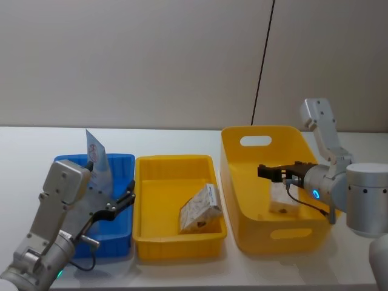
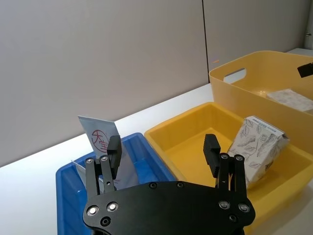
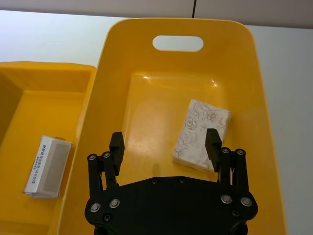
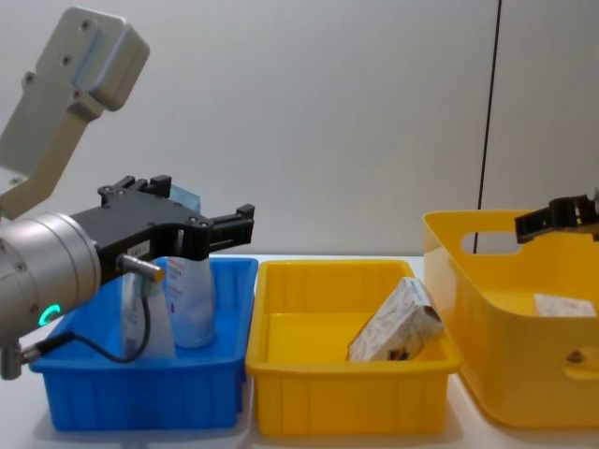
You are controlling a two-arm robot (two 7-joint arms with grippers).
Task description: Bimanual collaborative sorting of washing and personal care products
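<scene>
Three bins stand in a row on the white desk, and we take the shallow yellow bin in the middle as our marker. Inside it a patterned cardboard box with a dark emblem sits tipped rather than upright. It leans toward the marker's right-hand wall, which looks to be what props it. In the blue bin, just left of the marker, pale squeeze tubes with a red logo stand upright on their own bases. The left gripper hovers over that blue bin, its fingers apart and holding nothing, pointing toward the marker. Just right of the marker, in the deep yellow bin with handle cut-outs, a soft whitish patterned pack lies flat on the floor. The right gripper hangs above the pack, fingers spread and empty, aimed back toward the marker. We judge the sorting well along, since each kind sits in a bin of its own and both arms are free for whatever comes next.
</scene>
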